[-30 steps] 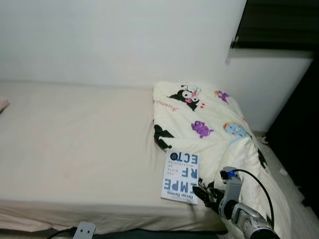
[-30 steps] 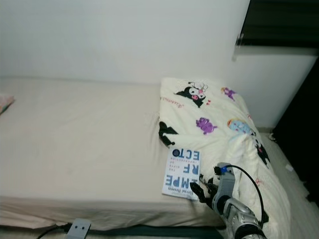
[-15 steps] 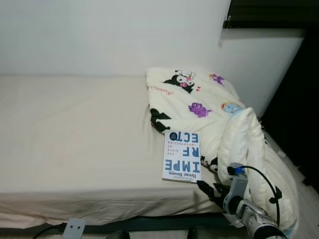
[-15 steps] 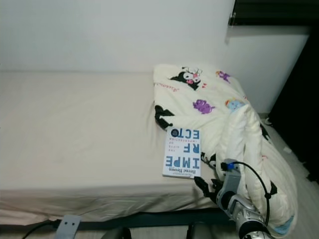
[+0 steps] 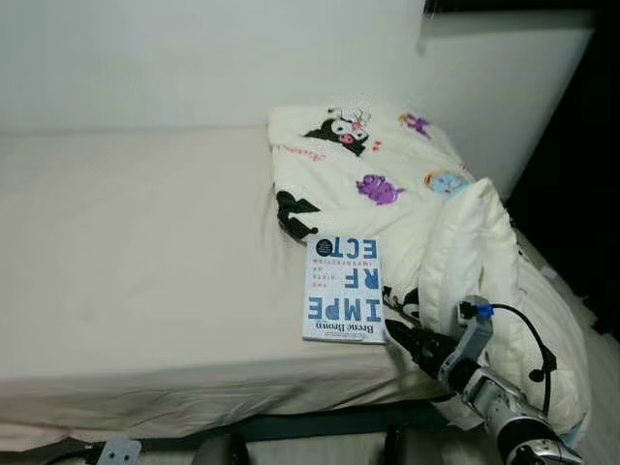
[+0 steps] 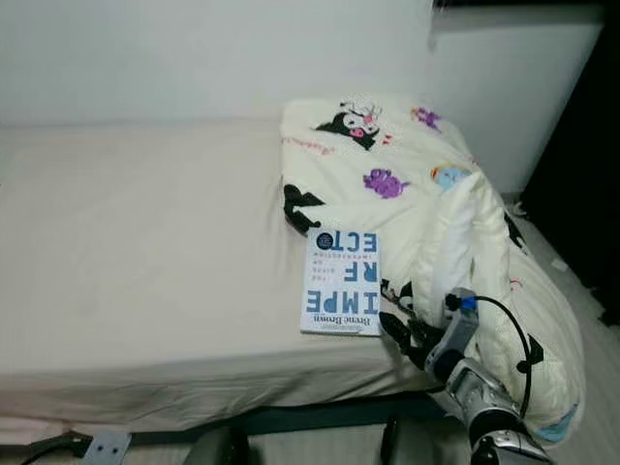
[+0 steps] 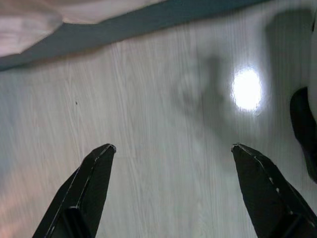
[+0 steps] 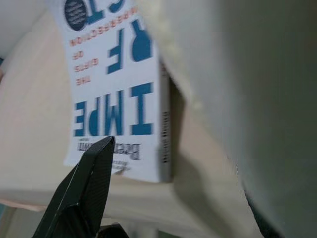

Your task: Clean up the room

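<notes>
A white book (image 5: 344,289) with big blue letters lies flat on the bed (image 5: 145,242), close to its front edge and against a cream cartoon-print comforter (image 5: 387,184). My right gripper (image 5: 401,335) hovers low at the book's near right corner, open, its fingers pointing at the gap between book and comforter. In the right wrist view the book (image 8: 116,94) lies just ahead of one black finger (image 8: 86,191), and a comforter fold (image 8: 247,99) hides the other side. My left gripper (image 7: 172,147) hangs open over the wood floor (image 7: 163,99), holding nothing.
The comforter spills over the bed's right end toward the floor. A white wall runs behind the bed, with a dark area at the far right. My left arm's small grey-white wrist camera mount, with a cable, shows at the bottom left.
The camera has moved, so the bed and book sit higher and further left in the picture. My right gripper has stayed by the book's near right corner, drawing slightly closer alongside it.
</notes>
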